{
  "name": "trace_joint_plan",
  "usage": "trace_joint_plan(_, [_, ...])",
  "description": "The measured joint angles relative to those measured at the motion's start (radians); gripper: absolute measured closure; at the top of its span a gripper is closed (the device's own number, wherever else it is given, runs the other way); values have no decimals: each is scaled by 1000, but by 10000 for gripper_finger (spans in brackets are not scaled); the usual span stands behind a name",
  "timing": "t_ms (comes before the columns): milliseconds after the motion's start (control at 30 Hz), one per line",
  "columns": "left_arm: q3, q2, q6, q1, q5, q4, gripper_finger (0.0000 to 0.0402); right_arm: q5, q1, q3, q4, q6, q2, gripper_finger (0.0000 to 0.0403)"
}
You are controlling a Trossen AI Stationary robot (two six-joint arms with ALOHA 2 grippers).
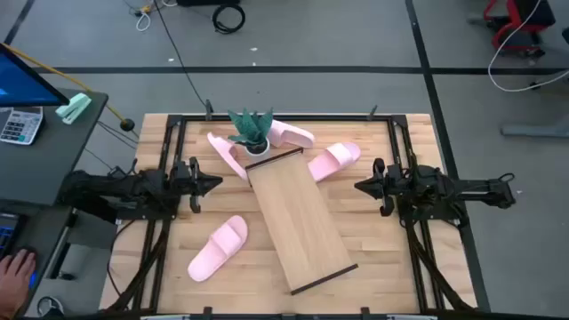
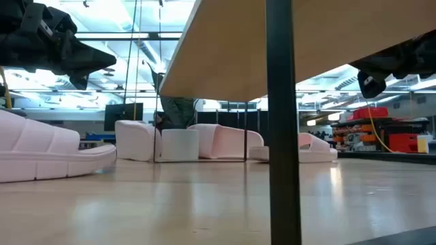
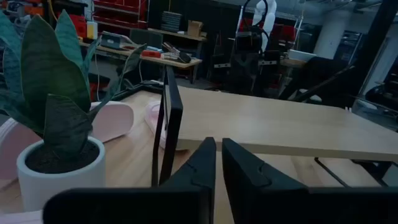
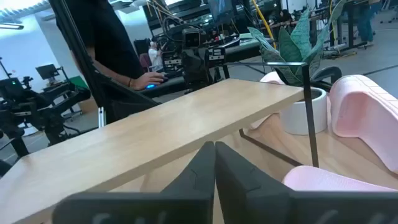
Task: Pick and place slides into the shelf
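The shelf (image 1: 298, 222) is a long light-wood board on black end rails, lying slantwise in the table's middle. Several pale pink slides rest on the tabletop. One slide (image 1: 218, 249) lies left of the shelf, toward the near edge. Another (image 1: 333, 161) lies right of the shelf's far end. Two more (image 1: 227, 153) (image 1: 292, 133) lie at the far end, beside a potted plant. My left gripper (image 1: 216, 183) hovers shut left of the shelf's far end. My right gripper (image 1: 358, 187) hovers shut on the shelf's right. Neither touches anything.
A snake plant in a white pot (image 1: 252, 135) stands at the shelf's far end, between the two far slides. A desk with a calculator (image 1: 20, 124) and a person's hand (image 1: 18, 267) lie beyond the table's left edge. A person (image 4: 106, 50) stands beyond the table.
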Motion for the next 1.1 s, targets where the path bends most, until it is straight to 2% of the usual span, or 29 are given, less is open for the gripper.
trace_joint_plan(200, [0, 0, -1, 0, 0, 0, 378, 0, 0, 0, 0, 0, 0, 385])
trace_joint_plan(600, [0, 0, 0, 0, 0, 0, 363, 0, 0, 0, 0, 0, 0, 385])
trace_joint_plan(1100, [0, 0, 0, 0, 0, 0, 376, 0, 0, 0, 0, 0, 0, 385])
